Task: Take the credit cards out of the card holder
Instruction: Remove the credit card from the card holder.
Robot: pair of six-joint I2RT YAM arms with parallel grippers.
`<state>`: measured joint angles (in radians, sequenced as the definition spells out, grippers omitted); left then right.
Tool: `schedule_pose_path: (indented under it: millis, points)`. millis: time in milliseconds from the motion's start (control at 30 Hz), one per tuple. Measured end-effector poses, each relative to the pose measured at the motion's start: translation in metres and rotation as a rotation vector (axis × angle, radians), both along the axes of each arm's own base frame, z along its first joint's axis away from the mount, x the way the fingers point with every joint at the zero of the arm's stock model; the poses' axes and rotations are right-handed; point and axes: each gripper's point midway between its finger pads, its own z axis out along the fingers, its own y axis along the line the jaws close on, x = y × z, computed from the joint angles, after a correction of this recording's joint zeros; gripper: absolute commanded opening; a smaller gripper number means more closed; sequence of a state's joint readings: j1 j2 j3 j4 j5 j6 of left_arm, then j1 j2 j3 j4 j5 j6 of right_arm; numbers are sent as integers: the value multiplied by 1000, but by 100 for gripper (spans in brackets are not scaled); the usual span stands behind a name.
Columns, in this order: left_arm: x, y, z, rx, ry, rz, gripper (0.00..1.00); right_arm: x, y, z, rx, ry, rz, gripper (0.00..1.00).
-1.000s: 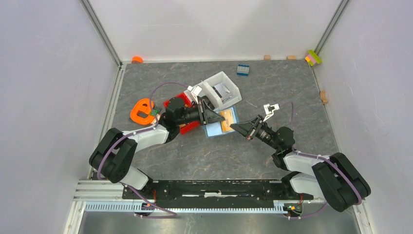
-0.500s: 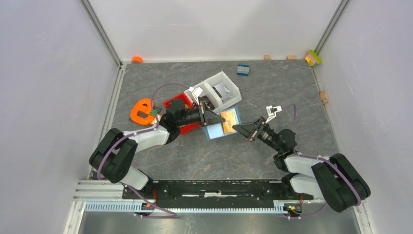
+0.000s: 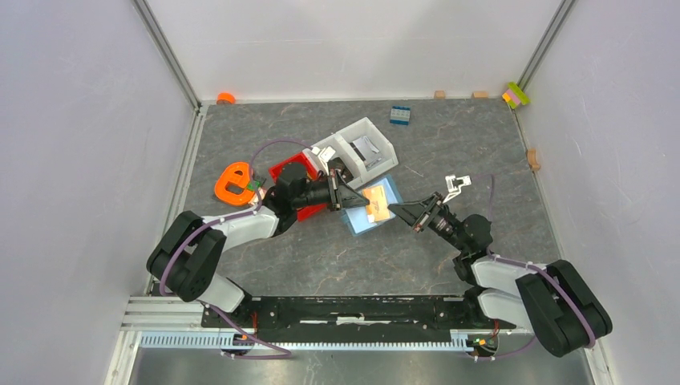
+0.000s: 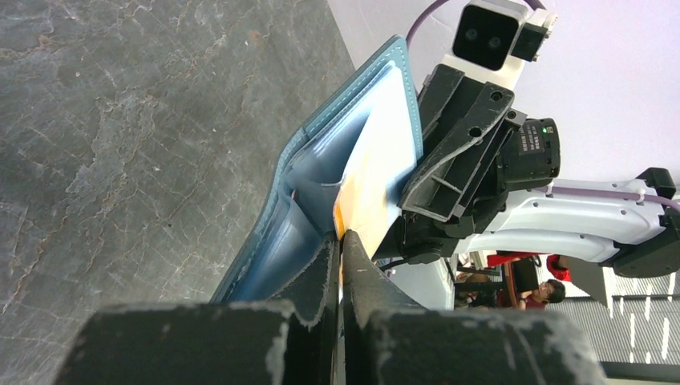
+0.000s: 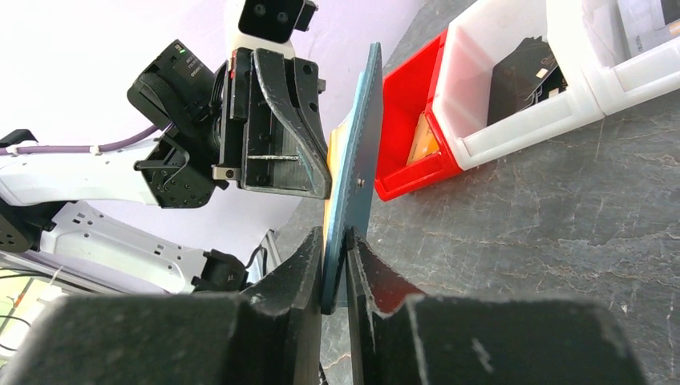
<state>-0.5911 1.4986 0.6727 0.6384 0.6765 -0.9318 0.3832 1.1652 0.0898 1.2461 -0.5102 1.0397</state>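
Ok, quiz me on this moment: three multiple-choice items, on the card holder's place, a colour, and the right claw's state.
1. Where is the card holder?
A. flat by the far wall
B. inside a bin
C. between the left claw and right claw

2. What colour is the bin beside the white bin?
A. red
B. green
C. yellow

3. The right claw is:
A. wide open
B. shut on the card holder's edge
C. shut on a brick

1 C: the top view shows both claws meeting at it.
2 A: the red bin sits beside the white one.
3 B: its fingers pinch the teal edge.
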Motion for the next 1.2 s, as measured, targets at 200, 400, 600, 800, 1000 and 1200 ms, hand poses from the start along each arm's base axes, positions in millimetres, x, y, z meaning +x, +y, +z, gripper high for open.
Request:
schedule_pose_path:
  millis: [200, 400, 600, 800, 1000, 1200]
  points:
    - [0, 1, -4, 16, 18, 6, 2, 4, -11, -4, -18, 2, -65, 0]
    - [1, 1, -7, 28, 30, 16, 2, 5, -16, -6, -45, -4, -95, 18]
    - [1, 3, -11, 43, 31, 17, 2, 5, -11, -16, -61, 25, -58, 39]
    - [1, 3, -11, 43, 30, 16, 2, 2, -4, -17, -46, 32, -8, 40]
    - [2, 2, -10, 40, 25, 16, 2, 4, 3, -13, -60, 15, 11, 25]
    - [2, 3, -10, 39, 25, 17, 2, 9, 6, -22, -101, 43, 12, 6]
